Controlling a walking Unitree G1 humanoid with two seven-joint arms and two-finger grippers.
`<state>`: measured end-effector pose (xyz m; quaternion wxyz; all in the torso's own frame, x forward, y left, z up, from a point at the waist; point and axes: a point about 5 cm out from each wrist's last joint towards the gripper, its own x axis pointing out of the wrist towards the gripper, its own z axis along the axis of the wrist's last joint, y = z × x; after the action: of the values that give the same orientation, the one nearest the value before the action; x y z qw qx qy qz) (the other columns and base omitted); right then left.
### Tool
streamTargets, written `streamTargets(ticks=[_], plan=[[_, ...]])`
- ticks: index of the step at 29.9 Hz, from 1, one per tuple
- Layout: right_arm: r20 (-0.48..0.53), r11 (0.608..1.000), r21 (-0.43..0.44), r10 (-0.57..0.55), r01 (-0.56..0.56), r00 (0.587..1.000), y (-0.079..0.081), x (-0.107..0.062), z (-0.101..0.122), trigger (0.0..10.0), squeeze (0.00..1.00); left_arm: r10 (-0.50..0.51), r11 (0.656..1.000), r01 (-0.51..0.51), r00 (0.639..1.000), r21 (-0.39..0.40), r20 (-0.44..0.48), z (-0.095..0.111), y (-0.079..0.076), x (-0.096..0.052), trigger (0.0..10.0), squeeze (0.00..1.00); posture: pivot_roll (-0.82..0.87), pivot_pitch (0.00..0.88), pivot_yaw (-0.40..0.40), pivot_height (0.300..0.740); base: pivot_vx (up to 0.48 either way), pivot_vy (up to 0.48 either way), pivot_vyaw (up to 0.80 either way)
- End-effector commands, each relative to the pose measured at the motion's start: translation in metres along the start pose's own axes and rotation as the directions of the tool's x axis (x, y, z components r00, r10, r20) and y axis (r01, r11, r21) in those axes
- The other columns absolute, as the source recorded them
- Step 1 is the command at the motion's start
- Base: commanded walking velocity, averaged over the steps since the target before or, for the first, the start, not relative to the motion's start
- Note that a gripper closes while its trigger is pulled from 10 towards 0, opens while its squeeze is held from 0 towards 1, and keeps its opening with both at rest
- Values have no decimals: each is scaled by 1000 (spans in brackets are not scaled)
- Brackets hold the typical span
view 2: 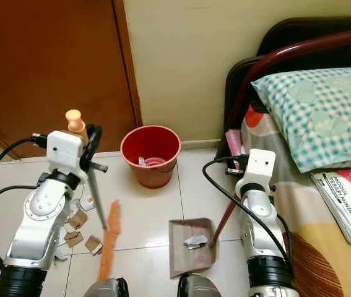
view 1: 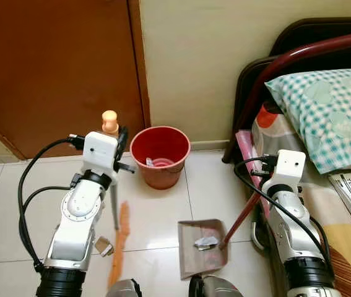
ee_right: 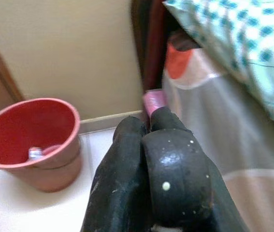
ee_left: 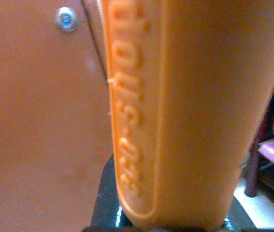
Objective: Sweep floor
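The orange broom (view 2: 109, 238) stands on the tiled floor (view 2: 150, 216), head down by some paper scraps (view 2: 79, 230), its handle top pinched in the left gripper (view 2: 87, 143). Just to its right lies the dustpan (view 2: 187, 246) holding a crumpled wrapper (view 2: 195, 240); the right gripper (ee_right: 149, 145), fingers pressed together, grips its red handle. A red bucket (view 2: 151, 154) sits near the wall, beside the bed (view 2: 324, 210).

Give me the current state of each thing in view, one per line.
broom: upright, head on the floor, handle held in the left gripper.
dustpan: flat on the floor, crumpled scrap in it, handle held by the right gripper.
red bucket: upright by the wall, some litter inside.
paper scraps: loose on the floor beside the broom.
door: shut.
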<state>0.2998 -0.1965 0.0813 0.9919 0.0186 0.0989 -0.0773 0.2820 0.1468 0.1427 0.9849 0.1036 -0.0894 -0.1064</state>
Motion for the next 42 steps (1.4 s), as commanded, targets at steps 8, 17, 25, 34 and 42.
streamTargets(ticks=[8, 17, 25, 34, 42], plan=[[52, 997, 70, 26, -30, 998, 11, 4, 13, 10000, 0, 17, 998, -17, 1000, -53, -6, -4, -12, -6, 10000, 0, -41, 93, -8, 740, 0, 0, 0], [26, 990, 143, -8, 4, 1000, 14, 1, 1, 10000, 0, 21, 994, -25, 999, -107, -39, -13, -14, -8, 10000, 0, -34, 80, -5, 740, 0, 62, 0], [48, 987, 161, 14, -21, 999, 16, 4, 6, 10000, 0, 23, 991, -26, 999, -135, -29, -13, -20, -4, 10000, 0, -40, 74, -3, 740, 0, 373, 0], [53, 989, 143, 17, -25, 998, 15, 4, 6, 10000, 0, 21, 987, -23, 1000, -159, -10, -10, -26, -4, 10000, 0, -46, 86, -18, 740, 0, 431, 0], [40, 987, 160, 0, -6, 999, 13, 2, 2, 10000, 0, 15, 987, -17, 1000, -160, -12, -10, -25, -2, 10000, 0, -42, 90, -22, 740, 0, 415, 0]])
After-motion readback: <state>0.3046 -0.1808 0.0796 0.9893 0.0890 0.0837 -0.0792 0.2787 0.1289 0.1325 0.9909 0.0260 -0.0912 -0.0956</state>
